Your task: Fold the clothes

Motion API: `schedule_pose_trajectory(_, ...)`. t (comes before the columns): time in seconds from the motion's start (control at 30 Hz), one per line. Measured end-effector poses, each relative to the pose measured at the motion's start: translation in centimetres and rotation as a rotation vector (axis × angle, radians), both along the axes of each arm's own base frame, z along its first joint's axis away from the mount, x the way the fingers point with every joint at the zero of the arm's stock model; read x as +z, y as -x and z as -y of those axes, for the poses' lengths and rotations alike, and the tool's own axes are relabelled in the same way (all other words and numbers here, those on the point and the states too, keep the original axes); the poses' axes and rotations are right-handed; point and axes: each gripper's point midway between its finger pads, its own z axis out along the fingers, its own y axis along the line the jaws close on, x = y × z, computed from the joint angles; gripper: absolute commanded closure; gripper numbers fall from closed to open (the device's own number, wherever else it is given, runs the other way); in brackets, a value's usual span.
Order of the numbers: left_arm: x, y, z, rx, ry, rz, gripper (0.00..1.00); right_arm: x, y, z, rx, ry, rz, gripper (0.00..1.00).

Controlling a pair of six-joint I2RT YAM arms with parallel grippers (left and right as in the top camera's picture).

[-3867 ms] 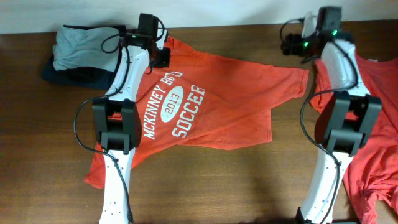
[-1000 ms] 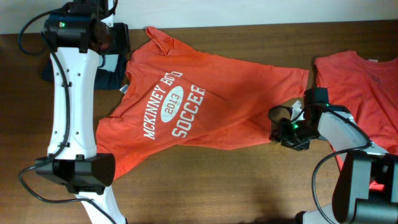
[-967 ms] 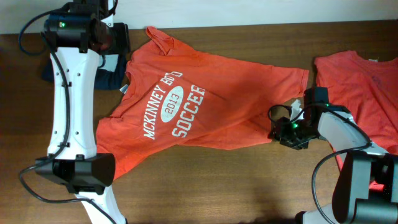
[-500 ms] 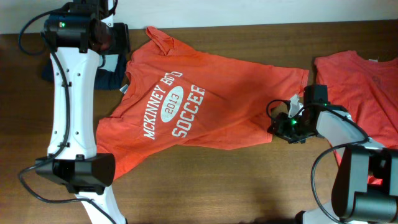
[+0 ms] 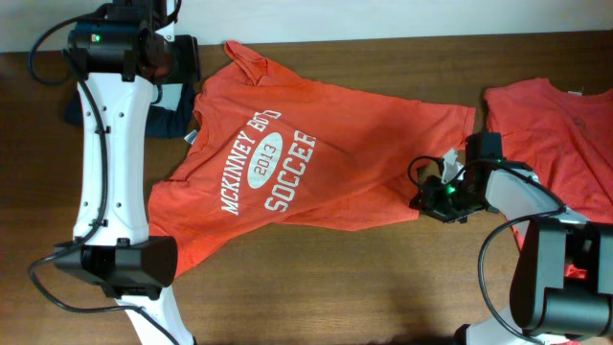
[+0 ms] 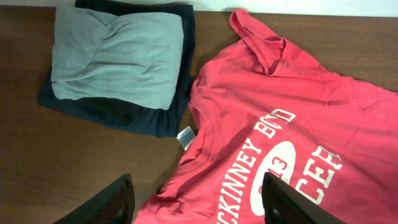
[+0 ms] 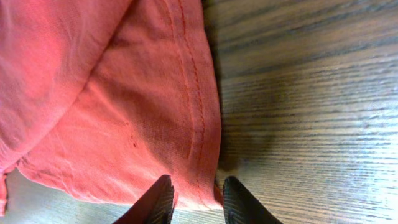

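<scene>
White arm links, black joints, looped black cables, green indicator lights, black jaws.

I log an orange-red cotton T-shirt (image 5: 326, 144) with white chest lettering, a second plain orange-red T-shirt (image 5: 560, 134), a grey folded garment (image 6: 118, 56) over a dark navy folded garment (image 6: 118, 115), and a dark brown wood-grain table (image 7: 311, 93).

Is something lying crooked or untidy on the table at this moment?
Yes. The lettered T-shirt lies skewed and wrinkled, its white print running diagonally, with its collar tag flipped out. The right gripper sits at its hem corner.
</scene>
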Motion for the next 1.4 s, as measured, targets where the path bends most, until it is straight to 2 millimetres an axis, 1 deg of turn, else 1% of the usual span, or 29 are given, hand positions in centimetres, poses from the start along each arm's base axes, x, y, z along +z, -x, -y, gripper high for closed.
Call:
schedule_pose_trajectory(0.1, 0.0, 0.0, 0.0, 0.0, 0.0, 0.0, 0.35, -0.1, 0.3, -0.1, -0.002, -0.003, -0.013, 0.69)
schedule_pose_trajectory(0.13, 0.0, 0.0, 0.0, 0.0, 0.0, 0.0, 0.35, -0.2, 0.3, -0.1, -0.001, -0.003, -0.012, 0.71)
schedule_pose_trajectory(0.17, 0.0, 0.0, 0.0, 0.0, 0.0, 0.0, 0.35, -0.3, 0.4, -0.1, -0.002, -0.003, -0.014, 0.76)
schedule_pose_trajectory(0.2, 0.0, 0.0, 0.0, 0.0, 0.0, 0.0, 0.35, -0.3, 0.5, -0.1, -0.001, -0.004, -0.016, 0.91)
schedule_pose_trajectory(0.23, 0.0, 0.0, 0.0, 0.0, 0.0, 0.0, 0.35, -0.6, 0.9, -0.2, -0.004, -0.008, -0.025, 0.96)
schedule_pose_trajectory(0.47, 0.0, 0.0, 0.0, 0.0, 0.0, 0.0, 0.35, -0.9, 1.4, -0.1, -0.012, -0.001, -0.047, 0.96)
schedule_pose_trajectory(0.53, 0.0, 0.0, 0.0, 0.0, 0.0, 0.0, 0.35, -0.8, 2.3, 0.3, -0.019, -0.007, -0.089, 0.96)
schedule_pose_trajectory(0.63, 0.0, 0.0, 0.0, 0.0, 0.0, 0.0, 0.35, -0.2, 3.1, 1.7, -0.054, -0.017, -0.135, 0.96)
schedule_pose_trajectory(0.7, 0.0, -0.1, 0.0, 0.0, 0.0, 0.002, 0.35, 0.8, 3.0, 3.4, -0.086, -0.023, -0.137, 0.96)
schedule_pose_trajectory(0.77, 0.0, -0.1, 0.0, 0.0, 0.0, 0.002, 0.35, 1.6, 3.1, 4.4, -0.111, -0.025, -0.136, 0.96)
schedule_pose_trajectory(0.83, 0.0, -0.1, 0.0, 0.0, 0.0, 0.002, 0.35, 2.6, 3.8, 5.5, -0.143, -0.024, -0.14, 0.96)
schedule_pose_trajectory(0.93, 0.0, -0.1, 0.0, 0.0, 0.0, 0.002, 0.35, 3.3, 4.6, 7.1, -0.212, -0.022, -0.158, 0.96)
schedule_pose_trajectory(1.0, 0.0, -0.1, 0.0, 0.0, 0.0, 0.003, 0.35, 3.8, 5.2, 9.6, -0.325, -0.017, -0.159, 0.96)
schedule_pose_trajectory(1.07, 0.1, -0.1, 0.0, 0.0, 0.001, 0.006, 0.37, 4.2, 5.6, 11.1, -0.397, -0.015, -0.157, 0.96)
schedule_pose_trajectory(1.1, 0.1, -0.2, 0.0, -0.001, 0.001, 0.009, 0.4, 4.3, 5.8, 11.8, -0.428, -0.017, -0.159, 0.96)
schedule_pose_trajectory(1.13, 0.2, -0.3, 0.1, -0.003, 0.006, 0.014, 0.43, 4.3, 6.0, 11.9, -0.437, -0.018, -0.164, 0.96)
schedule_pose_trajectory(1.2, 0.0, -0.7, 0.8, -0.025, 0.037, 0.018, 0.55, 4.4, 6.0, 11.8, -0.44, -0.021, -0.168, 0.96)
schedule_pose_trajectory(1.23, -0.3, -0.9, 1.4, -0.044, 0.066, 0.015, 0.71, 4.4, 6.0, 11.7, -0.438, -0.02, -0.168, 0.96)
schedule_pose_trajectory(1.27, -0.5, -1.1, 1.9, -0.055, 0.093, 0.012, 0.82, 4.4, 5.9, 11.6, -0.434, -0.019, -0.168, 0.96)
schedule_pose_trajectory(1.3, -1.5, -1.6, 3.2, -0.097, 0.149, -0.006, 0.89, 4.3, 5.8, 11.4, -0.425, -0.014, -0.169, 0.96)
schedule_pose_trajectory(1.33, -2.4, -1.9, 4.0, -0.119, 0.183, -0.028, 0.99, 4.3, 5.7, 11.2, -0.414, -0.006, -0.171, 0.96)
schedule_pose_trajectory(1.4, -5.1, -2.8, 5.9, -0.173, 0.246, -0.083, 0.99, 4.2, 5.9, 10.7, -0.393, 0.01, -0.187, 0.96)
